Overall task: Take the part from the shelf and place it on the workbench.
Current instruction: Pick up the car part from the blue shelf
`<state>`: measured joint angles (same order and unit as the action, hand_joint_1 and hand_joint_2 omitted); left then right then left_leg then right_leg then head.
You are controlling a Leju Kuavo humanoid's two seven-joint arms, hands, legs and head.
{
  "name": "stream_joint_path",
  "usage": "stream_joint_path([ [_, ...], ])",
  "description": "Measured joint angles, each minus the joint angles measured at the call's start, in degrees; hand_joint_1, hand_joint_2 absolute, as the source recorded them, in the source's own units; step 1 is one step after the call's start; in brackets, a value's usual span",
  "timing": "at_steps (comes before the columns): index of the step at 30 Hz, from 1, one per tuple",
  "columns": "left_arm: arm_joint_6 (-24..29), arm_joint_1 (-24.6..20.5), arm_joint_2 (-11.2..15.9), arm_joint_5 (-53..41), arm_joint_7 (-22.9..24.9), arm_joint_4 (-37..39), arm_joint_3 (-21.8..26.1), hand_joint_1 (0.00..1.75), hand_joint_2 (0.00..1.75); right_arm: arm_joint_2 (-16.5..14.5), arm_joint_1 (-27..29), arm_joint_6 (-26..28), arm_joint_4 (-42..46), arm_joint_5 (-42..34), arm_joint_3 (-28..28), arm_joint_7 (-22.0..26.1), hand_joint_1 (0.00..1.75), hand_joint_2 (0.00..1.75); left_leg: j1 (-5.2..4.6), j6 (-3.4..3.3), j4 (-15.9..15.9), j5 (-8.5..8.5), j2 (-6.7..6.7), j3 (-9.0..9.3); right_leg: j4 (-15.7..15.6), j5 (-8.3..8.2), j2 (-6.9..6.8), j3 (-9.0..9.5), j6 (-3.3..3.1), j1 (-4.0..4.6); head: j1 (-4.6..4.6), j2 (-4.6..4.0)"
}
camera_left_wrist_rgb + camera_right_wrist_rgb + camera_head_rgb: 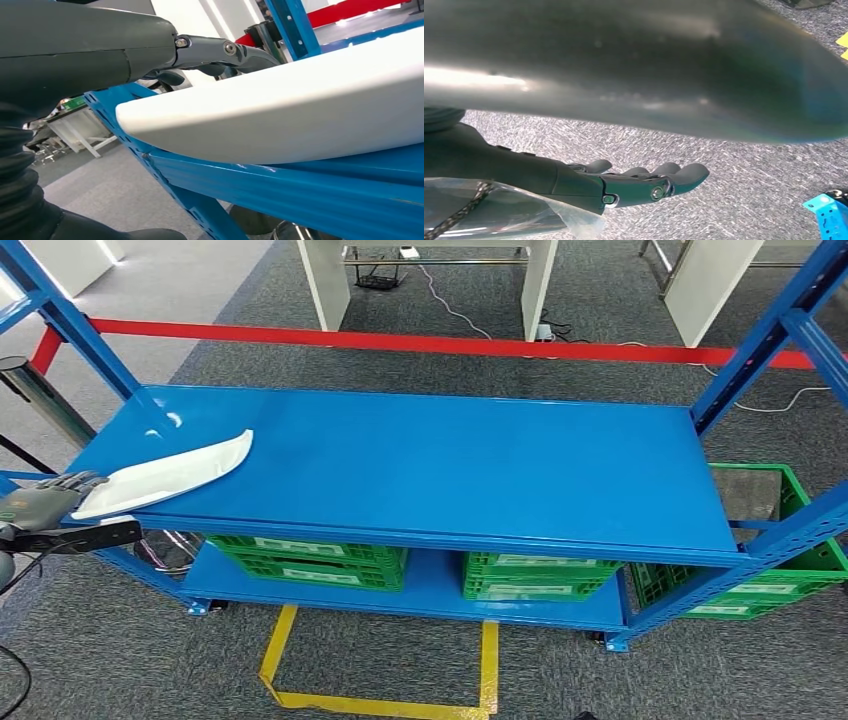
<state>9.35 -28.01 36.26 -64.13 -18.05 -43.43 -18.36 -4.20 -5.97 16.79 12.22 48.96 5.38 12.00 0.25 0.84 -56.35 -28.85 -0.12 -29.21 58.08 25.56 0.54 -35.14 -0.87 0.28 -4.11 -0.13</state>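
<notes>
The part (165,476) lies on the shelf's (450,460) top at its front left corner; crates (310,560) sit on the level below.

The shelf (420,460) is glossy blue painted metal; the part (165,477) is smooth white plastic; the floor (120,640) is rough grey carpet.

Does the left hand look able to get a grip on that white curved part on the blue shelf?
Probably yes. The left hand is already at the near end of the white curved part, which overhangs the blue shelf edge, fingers over its top, nothing between.
</notes>
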Motion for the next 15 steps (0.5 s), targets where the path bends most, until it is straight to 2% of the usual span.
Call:
stream_joint_path([
  [15,0.32,-0.67,0.43,-0.14,0.22,0.00,0.04,0.00,1.75,0.00,0.00,-0.10,0.00,0.15,0.06,0.00,0.00,0.00,0.00,0.00,0.00,0.00,0.00,0.01,0.00,0.00,0.01,-0.01,0.00,0.00,-0.01,0.00],
])
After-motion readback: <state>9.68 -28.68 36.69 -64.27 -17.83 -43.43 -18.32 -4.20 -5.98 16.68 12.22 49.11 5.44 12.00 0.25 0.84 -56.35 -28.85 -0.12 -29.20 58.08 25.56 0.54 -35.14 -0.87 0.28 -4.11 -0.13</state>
